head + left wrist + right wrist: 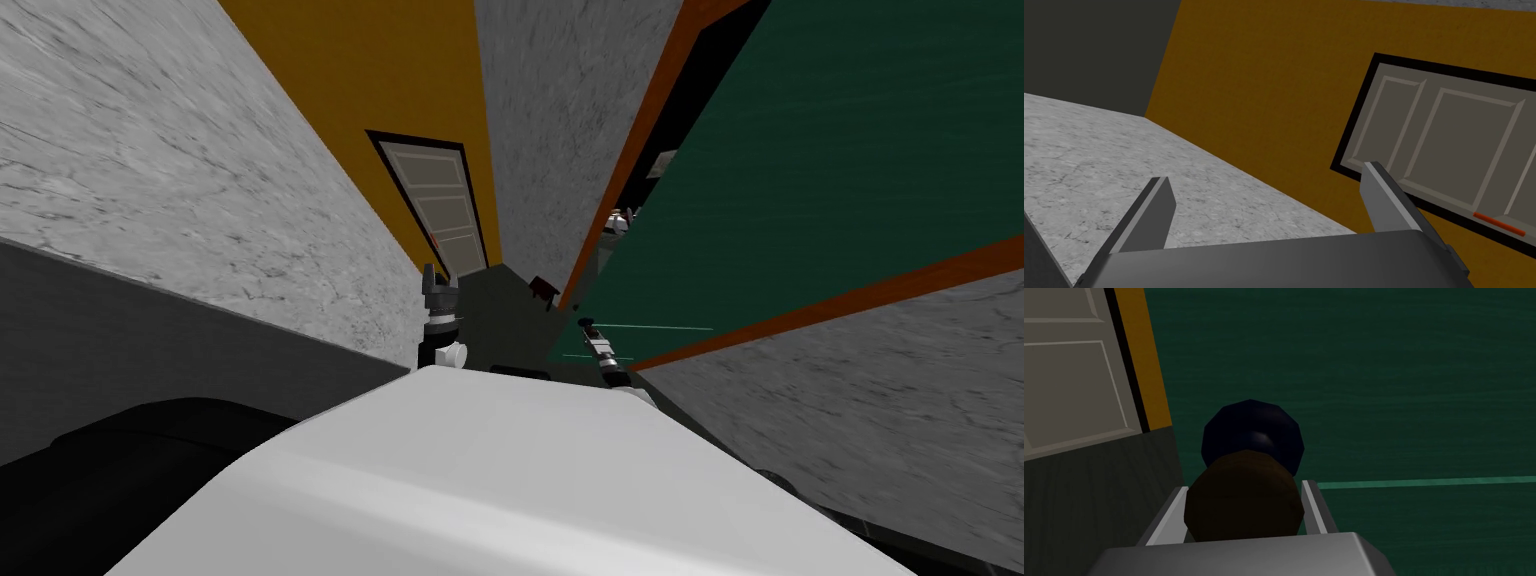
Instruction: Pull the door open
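A: Two grippers to report. First, right gripper [1244,488]?
B: Clenched on the knob [1244,508], one blade pressed against each side. Brown and rounded, wedged right down to the gripper's body.
A: Behind the knob?
B: Mounted on a dark glossy boss [1251,430], fixed to the door [1384,378]. Deep green, faint grain, one pale line [1424,482] running across it level with the fingertips.
A: Placed where from the head?
B: Off to the right, stretching up and away. Edged by an orange frame [655,110], with a black area [715,50] between frame and door edge, widening away from the gripper. So ajar, not flush. Gripper small at the door's near corner, low and right of centre.
A: And left gripper [1267,175]?
B: Released. Blades spread wide, nothing between them. Held up left of centre, well apart from the green door, beside a grey wall [150,150], marbled.
A: Anything else ahead?
B: At the end, ochre wall [380,60], with a pale panelled far door [440,210] sitting flush in a black surround. Dark floor [490,320] in between.
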Motion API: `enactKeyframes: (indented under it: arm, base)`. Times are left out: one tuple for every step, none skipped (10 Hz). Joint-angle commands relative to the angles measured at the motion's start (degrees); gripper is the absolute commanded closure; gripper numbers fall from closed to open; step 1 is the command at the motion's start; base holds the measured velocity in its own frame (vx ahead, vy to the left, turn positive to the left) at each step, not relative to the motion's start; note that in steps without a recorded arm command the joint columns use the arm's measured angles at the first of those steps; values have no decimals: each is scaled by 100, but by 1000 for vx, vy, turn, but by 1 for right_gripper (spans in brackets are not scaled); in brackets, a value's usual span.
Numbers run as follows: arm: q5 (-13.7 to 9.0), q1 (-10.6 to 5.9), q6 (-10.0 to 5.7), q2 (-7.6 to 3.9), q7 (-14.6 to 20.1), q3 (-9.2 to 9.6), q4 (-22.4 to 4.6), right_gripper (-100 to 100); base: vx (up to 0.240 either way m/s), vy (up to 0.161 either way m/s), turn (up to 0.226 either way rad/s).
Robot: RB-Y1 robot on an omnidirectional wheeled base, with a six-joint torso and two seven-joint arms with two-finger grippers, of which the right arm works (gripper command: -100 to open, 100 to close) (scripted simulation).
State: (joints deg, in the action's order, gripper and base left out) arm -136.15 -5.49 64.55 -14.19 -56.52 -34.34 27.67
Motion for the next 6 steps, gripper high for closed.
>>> enactKeyframes:
  arm:
    - [73,57,117,-43,92,24,41,100]
    - [101,75,168,-66,123,32,34,100]
    - [82,37,147,-58,67,28,-33,100]
    - [79,88,220,-94,97,73,-60,100]
    - [67,110,269,-124,108,94,-76,100]
    - [61,123,297,-142,114,107,-85,100]
  base:
    - [-193,-73,85]
    - [-176,-80,64]
    - [-76,-35,22]
    - [-123,-52,136]
    - [-177,-85,194]
    - [-180,-74,95]
